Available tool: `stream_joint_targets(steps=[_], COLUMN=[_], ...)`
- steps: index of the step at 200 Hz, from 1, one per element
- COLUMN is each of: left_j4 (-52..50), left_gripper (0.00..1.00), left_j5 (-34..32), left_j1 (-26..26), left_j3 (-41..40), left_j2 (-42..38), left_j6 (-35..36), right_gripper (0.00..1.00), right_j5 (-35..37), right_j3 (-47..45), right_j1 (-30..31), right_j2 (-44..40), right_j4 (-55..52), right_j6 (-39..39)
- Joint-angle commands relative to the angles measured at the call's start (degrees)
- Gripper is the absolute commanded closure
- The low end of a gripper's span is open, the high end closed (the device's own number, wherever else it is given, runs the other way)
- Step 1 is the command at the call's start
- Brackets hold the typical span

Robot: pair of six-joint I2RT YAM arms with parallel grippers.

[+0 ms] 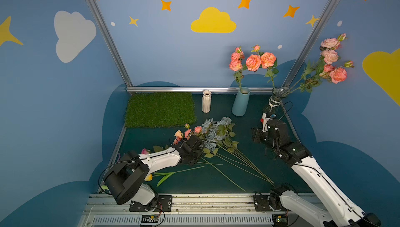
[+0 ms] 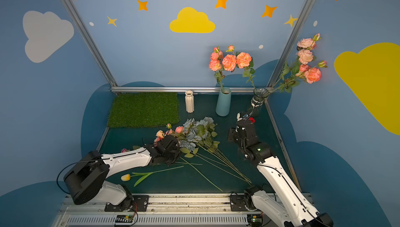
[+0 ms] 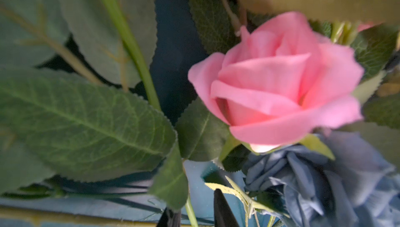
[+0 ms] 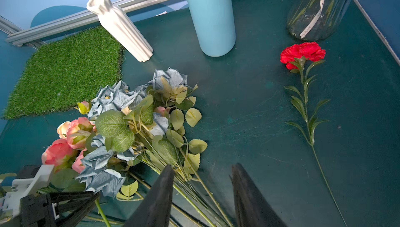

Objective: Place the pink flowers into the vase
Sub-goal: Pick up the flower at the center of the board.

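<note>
The left end effector (image 3: 194,213) had its jaws narrow about a thin stem (image 3: 188,202) — pinched or not, I could not tell; the right end effector (image 4: 203,200) hung half-open and empty. The pink flowers (image 1: 187,132) lay on the desk (image 1: 147,137), tangled with blue roses (image 1: 213,132) — probably light, wiry and soft-headed, so best taken by the bare stem.

Left arm (image 1: 160,158) reaches low, jaws narrowly apart; right arm (image 1: 320,178) hovers extended, jaws half spread
</note>
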Motion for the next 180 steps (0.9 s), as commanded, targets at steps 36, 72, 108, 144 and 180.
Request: stream_joint_targets(steps=[36, 72, 108, 144, 180], left_j4=[2.6, 2.5, -2.1, -6.0, -7.3], left_gripper=[0.78, 0.86, 0.93, 0.98, 0.98], left_j5=[1.6, -0.1, -6.5, -13.0, -19.6], left_j1=[0.5, 0.2, -1.4, -2.6, -3.5], left_j3=[-1.2, -2.2, -1.4, -0.6, -1.5], left_j2=[3.5, 1.9, -3.5, -8.6, -14.6], left_j6=[-1.5, -2.4, -1.0, 0.4, 1.4], right_gripper=[0.54, 0.54, 0.54, 0.54, 0.54], right_j5=[0.1, 0.1, -0.6, -1.0, -1.3], right_j3=[-0.8, -0.9, -1.0, -0.9, -0.8], right_j1=[-0.9, -1.1, -1.3, -1.4, -1.4], right_j2=[-2.3, -2.5, -2.2, -1.4, -1.4], right_j4=[-0.3, -0.3, 0.0, 0.2, 0.6], right_j6=[0.4, 0.4, 0.5, 0.4, -0.3])
